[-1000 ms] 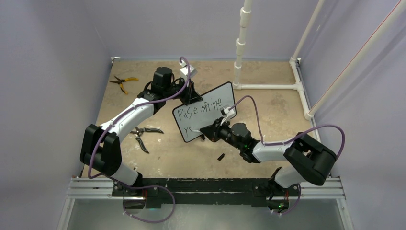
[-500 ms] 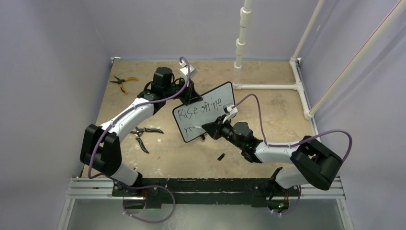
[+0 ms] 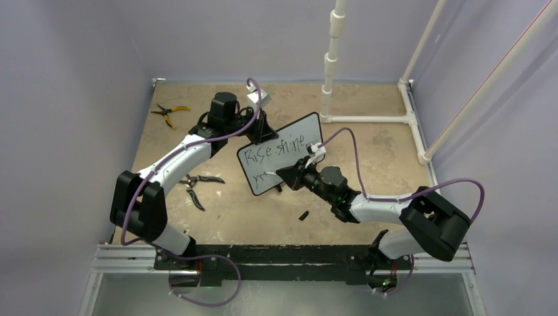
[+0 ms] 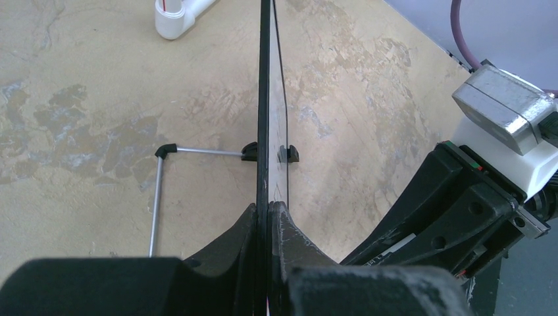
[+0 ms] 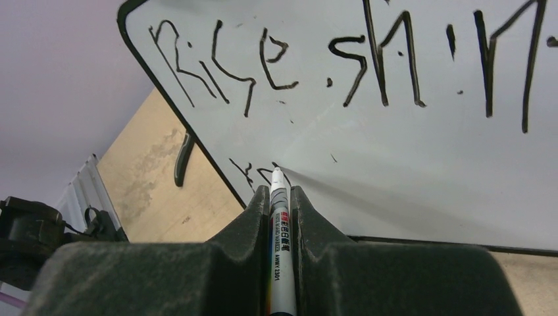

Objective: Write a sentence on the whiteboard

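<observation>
Writing: right jaws closed tight on a white marker (image 5: 279, 217), whose tip touches the whiteboard (image 3: 284, 161) at the start of the second line.
Holding: left jaws pinched shut on the whiteboard's top edge toward its left end; the left wrist camera sees the board edge-on, running straight out from between them.
Whiteboard: stands on its long edge near the middle of the table (image 3: 375, 164), between the two arms, set at a slant, its written face turned toward the right arm.
Sentence (image 3: 273, 150): black marker lettering. The top line reads roughly "Rise shine", rising to the right. Below it only a first letter or two show, near the lower left corner, just where the marker tip rests.
Feet: one small black foot (image 4: 287, 154) juts from the board's bottom edge on the written side; on the back side a thin metal rod (image 4: 158, 197) lies on the table.
Table: yellow pliers (image 3: 170, 112) at the far left corner, black pliers (image 3: 196, 185) beside the left arm, a small black piece (image 3: 304, 215) in front of the board near the right arm, a white pipe frame (image 3: 368, 119) along the far right.
</observation>
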